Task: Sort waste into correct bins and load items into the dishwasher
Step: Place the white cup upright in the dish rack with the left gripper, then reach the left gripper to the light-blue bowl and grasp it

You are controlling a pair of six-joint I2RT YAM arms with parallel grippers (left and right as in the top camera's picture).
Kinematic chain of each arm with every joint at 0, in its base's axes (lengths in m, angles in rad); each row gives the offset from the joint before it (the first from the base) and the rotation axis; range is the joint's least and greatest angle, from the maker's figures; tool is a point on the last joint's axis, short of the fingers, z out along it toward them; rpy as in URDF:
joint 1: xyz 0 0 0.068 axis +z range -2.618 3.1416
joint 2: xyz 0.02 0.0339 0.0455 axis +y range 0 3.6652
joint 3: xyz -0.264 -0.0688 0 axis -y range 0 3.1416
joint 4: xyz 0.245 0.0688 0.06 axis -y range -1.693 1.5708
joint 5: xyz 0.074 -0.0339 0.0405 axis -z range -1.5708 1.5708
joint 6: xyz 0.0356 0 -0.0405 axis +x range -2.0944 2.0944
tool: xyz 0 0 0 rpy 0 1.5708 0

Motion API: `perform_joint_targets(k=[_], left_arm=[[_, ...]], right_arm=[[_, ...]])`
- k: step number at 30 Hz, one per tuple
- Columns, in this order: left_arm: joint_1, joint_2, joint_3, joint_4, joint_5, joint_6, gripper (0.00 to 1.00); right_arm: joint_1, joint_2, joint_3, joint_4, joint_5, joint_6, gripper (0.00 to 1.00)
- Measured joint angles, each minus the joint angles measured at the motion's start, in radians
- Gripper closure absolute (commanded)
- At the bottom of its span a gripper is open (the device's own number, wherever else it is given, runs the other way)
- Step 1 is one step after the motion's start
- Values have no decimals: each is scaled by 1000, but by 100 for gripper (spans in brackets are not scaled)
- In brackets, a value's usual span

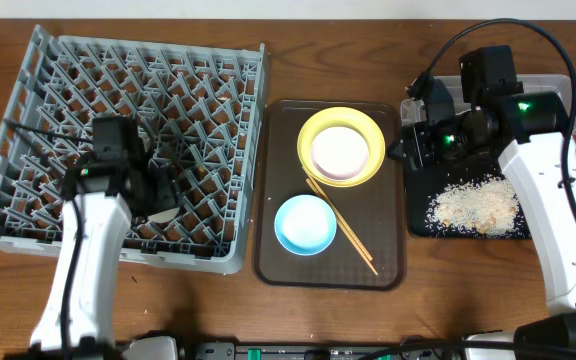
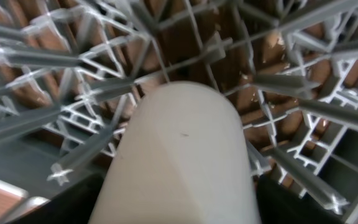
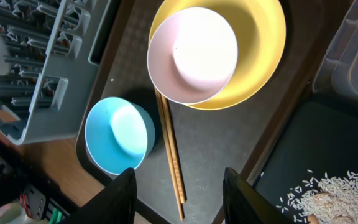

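Note:
My left gripper [image 1: 158, 195] is low over the grey dish rack [image 1: 198, 70], open around the small white cup [image 2: 185, 155], which sits among the rack's pegs [image 2: 42, 59]. My right gripper [image 3: 182, 199] is open and empty, above the right edge of the brown tray; it also shows in the overhead view [image 1: 408, 145]. The white bowl [image 1: 340, 150] [image 3: 192, 55] rests on the yellow plate [image 1: 368, 125] [image 3: 266, 56]. The light blue bowl [image 1: 304, 224] [image 3: 118, 135] stands in front of them. Rice scraps [image 1: 473, 205] [image 3: 328, 193] lie in the black tray [image 1: 420, 225] [image 3: 303, 149]. The napkin and wrapper are out of view.
The brown serving tray [image 1: 388, 260] [image 3: 222, 143] holds the plate, both bowls and a pair of wooden chopsticks [image 1: 343, 225] [image 3: 171, 155]. The clear tub [image 1: 558, 90] [image 3: 353, 56] stands behind the black tray, mostly hidden under my right arm.

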Motion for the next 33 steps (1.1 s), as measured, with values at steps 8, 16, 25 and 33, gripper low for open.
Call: perform_joint_targets(k=[8,16,25,33], left_arm=[[0,64,2,15,13,5,2],[-80,-92,36,62,129,5,2],[-495,-97,51,140,178,5,2],[-790,53,51,240,205,5,1]], right_arm=[[0,0,0,-7,1,-3,53],[-13,0,0,-3,1,-2,50],[-151,0,0,-1,87,114,39],[-163,0,0,-6,98,136,38]])
